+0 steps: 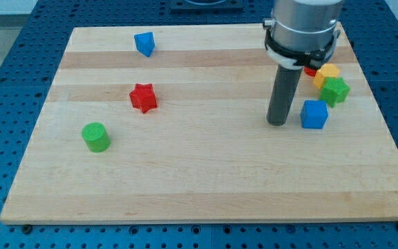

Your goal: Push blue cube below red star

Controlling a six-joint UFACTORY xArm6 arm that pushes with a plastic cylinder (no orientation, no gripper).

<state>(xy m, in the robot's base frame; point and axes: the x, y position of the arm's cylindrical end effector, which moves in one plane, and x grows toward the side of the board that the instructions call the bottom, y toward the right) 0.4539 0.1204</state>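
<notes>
Hardly begun: my tip (278, 123) stands just left of blue cube (314, 115), red star (143, 98) well apart leftward. End effector: plain rod, nothing clamped.

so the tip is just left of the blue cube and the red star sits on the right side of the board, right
Not quite. My tip is just left of the blue cube, but the camera view shows the red star on the view's left side of the board.

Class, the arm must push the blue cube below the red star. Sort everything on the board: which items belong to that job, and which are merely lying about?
Belongs to the job:
- blue cube
- red star
- my tip, just left of the cube

Lying about:
- blue angular block
- green cylinder
- green star-shaped block
- yellow block
- red block, mostly hidden
</notes>
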